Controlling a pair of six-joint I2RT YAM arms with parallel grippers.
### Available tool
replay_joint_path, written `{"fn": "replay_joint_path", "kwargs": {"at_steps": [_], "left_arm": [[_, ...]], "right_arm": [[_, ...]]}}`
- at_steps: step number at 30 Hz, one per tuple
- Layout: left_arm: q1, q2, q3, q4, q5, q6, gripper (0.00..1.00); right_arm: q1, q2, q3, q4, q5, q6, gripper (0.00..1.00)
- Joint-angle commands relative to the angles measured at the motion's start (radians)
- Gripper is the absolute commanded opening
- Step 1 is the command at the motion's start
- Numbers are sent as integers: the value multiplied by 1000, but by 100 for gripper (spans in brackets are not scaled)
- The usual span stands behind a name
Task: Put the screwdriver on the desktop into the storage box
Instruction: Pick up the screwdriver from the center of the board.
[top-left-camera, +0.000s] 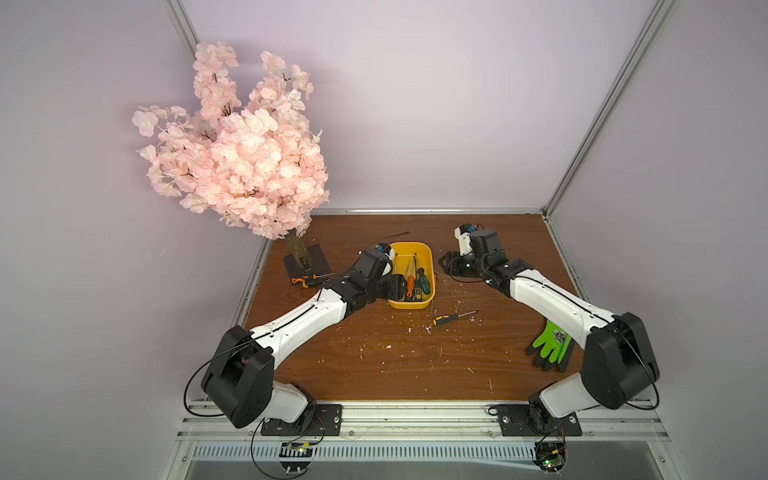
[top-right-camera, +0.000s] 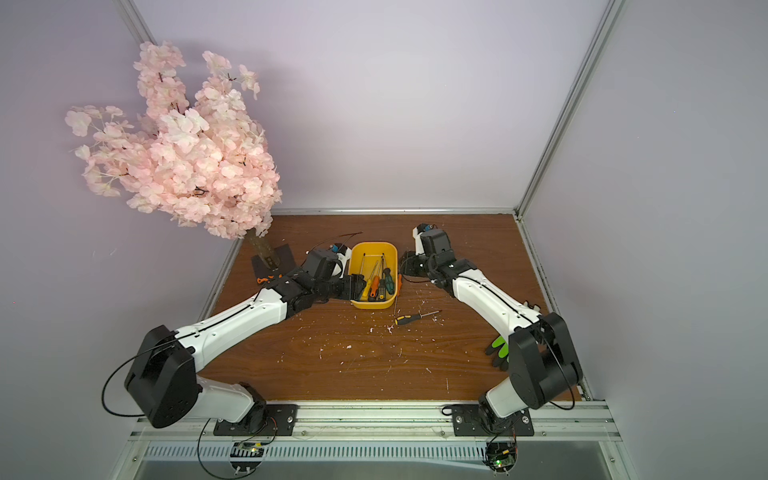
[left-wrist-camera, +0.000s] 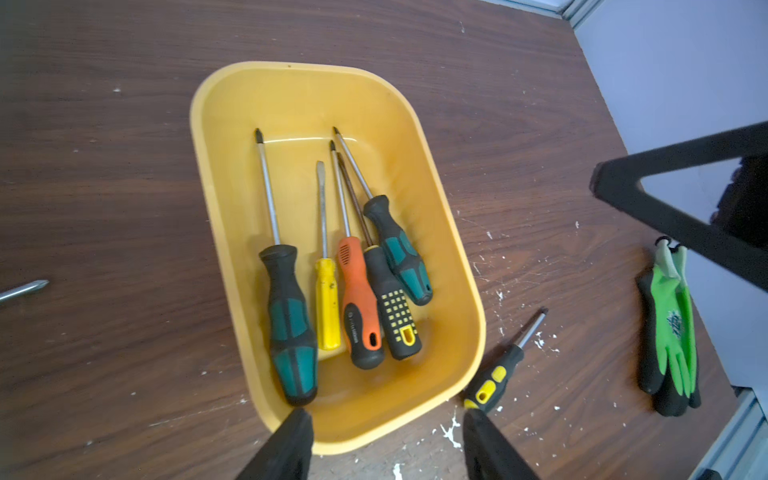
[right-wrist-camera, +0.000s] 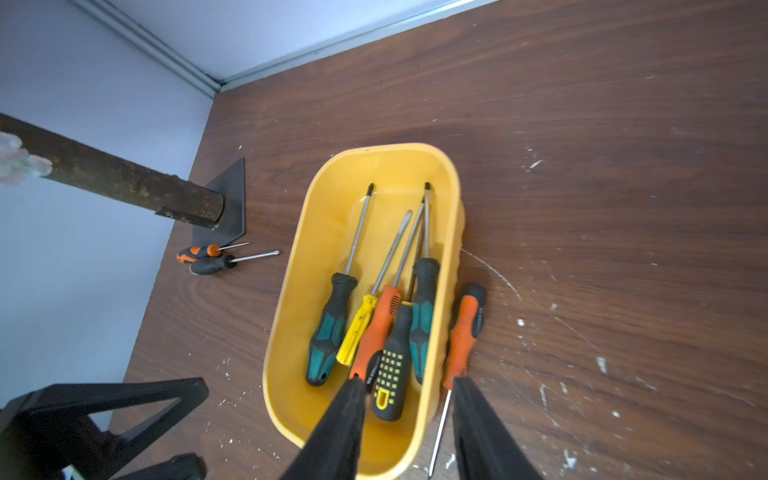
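Right gripper (right-wrist-camera: 409, 380) spread, empty, astride the right wall of the storage box (right-wrist-camera: 291, 299).
Orange screwdriver (right-wrist-camera: 463, 332) lies on the desktop (right-wrist-camera: 623, 208) just outside that wall, parallel to it (tip toward the robot), nearest this arm.

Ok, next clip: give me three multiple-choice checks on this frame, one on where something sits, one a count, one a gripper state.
1. The short yellow-and-black screwdriver is: A in the storage box; B lying on the desktop outside the box; C lifted off the desktop.
2. Count of screwdrivers in the box: A three; B five; C seven.
3. The left gripper is: A open and empty; B shut on a screwdriver; C shut on the box rim.
Answers: B, it lies flat on the wood beside the box; B, five handles show in the left wrist view; A, its fingers stand apart with nothing pinched between them.
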Motion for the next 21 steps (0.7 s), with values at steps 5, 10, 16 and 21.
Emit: {"fn": "replay_joint_path", "kwargs": {"at_steps": [5, 10, 16, 21], "left_arm": [[-94, 119, 95, 20, -47, -27, 61], [-146, 220, 182, 15, -59, -19, 61], [-194, 322, 287, -12, -57, 6, 60], [-215, 389, 339, -35, -35, 25, 59]], "right_arm": [[-101, -159, -130, 67, -50, -22, 42], [-153, -203, -166, 37, -64, -41, 42], [-231, -274, -228, 23, -69, -44, 43], [-285, -320, -271, 13, -83, -45, 43]]}}
